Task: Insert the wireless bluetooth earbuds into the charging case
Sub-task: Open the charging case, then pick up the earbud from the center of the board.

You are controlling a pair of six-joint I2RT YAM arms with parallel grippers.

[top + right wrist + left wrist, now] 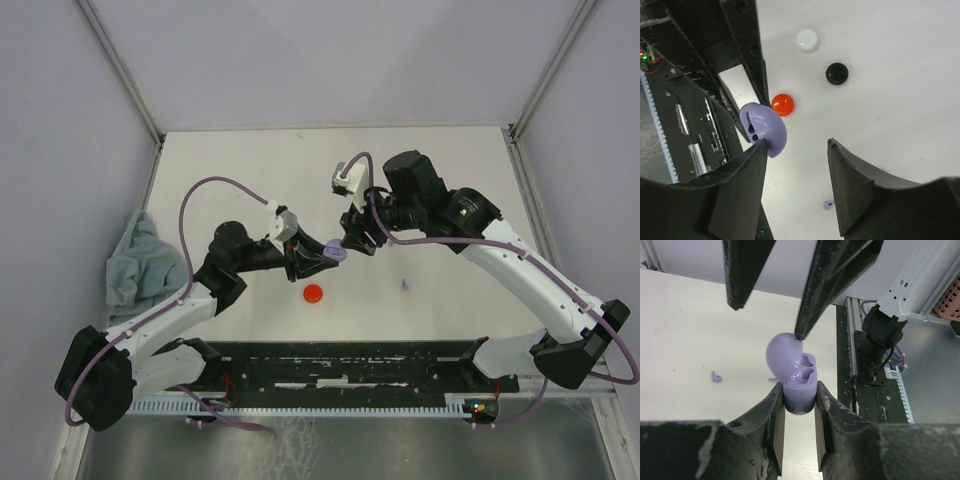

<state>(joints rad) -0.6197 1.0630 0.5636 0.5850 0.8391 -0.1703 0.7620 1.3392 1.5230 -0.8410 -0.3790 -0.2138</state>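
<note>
Our left claw [799, 391] grips the open lavender case [790, 362]. Our right claw [797, 146] stands wide, right beside it.

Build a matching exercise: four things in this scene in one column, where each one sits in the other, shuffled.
Things:
1. lavender charging case
2. lavender earbud
3. red round case
4. grey-blue cloth

Places:
A. crumpled at the table's left edge
B. lying loose on the table, toward the right arm's side
C. clamped in the left gripper, lid open
D. resting on the table, close to the held case

Pairs: 1-C, 2-B, 3-D, 4-A
</note>
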